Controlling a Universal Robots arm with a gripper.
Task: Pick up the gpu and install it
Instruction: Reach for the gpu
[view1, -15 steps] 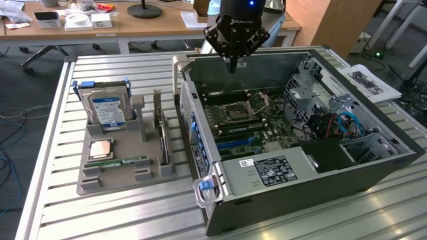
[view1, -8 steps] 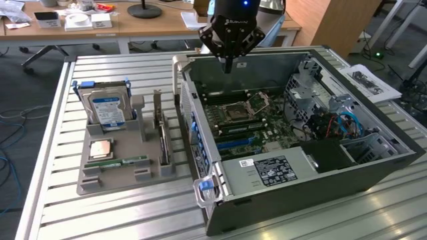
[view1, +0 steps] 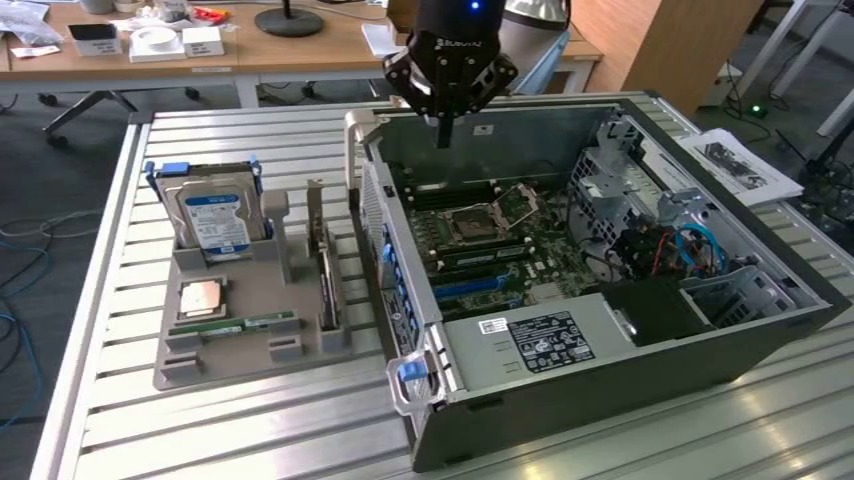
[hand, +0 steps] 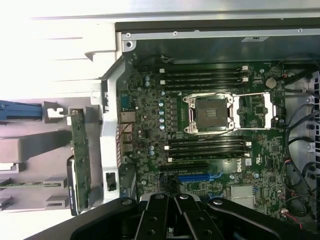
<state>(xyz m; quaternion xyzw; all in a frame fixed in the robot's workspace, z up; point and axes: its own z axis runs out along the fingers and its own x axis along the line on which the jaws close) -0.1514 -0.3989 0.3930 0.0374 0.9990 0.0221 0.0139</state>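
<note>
Dark and thin, the gpu (view1: 326, 280) stands on edge in a slot of the grey tray (view1: 227, 365), on the side of the tray nearest the case (view1: 601, 400). Its pale metal bracket is at the far end. In the wrist view the gpu (hand: 80, 150) runs alongside the outer wall of the case, just beside it and outside it. Nothing grips it.

On the same tray, toward the exterior view's left, a drive (view1: 214, 215) with a blue label stands upright. A square chip (view1: 200, 297) lies flat in front of it, and a green memory stick (view1: 251, 325) lies nearer the camera.

The tray and the open case share a slatted metal table (view1: 227, 140). Inside the case lies the board (view1: 494, 250), with its open socket (hand: 210, 112) near the middle and a blue slot (hand: 197, 176) past the memory banks.

The gripper (view1: 443, 138) hangs above the far end of the case, over the board and well apart from the gpu. Its fingers are pressed together to a narrow point and hold nothing. In the wrist view the gripper (hand: 172, 225) shows as black linkages over the board's edge by the blue slot.
</note>
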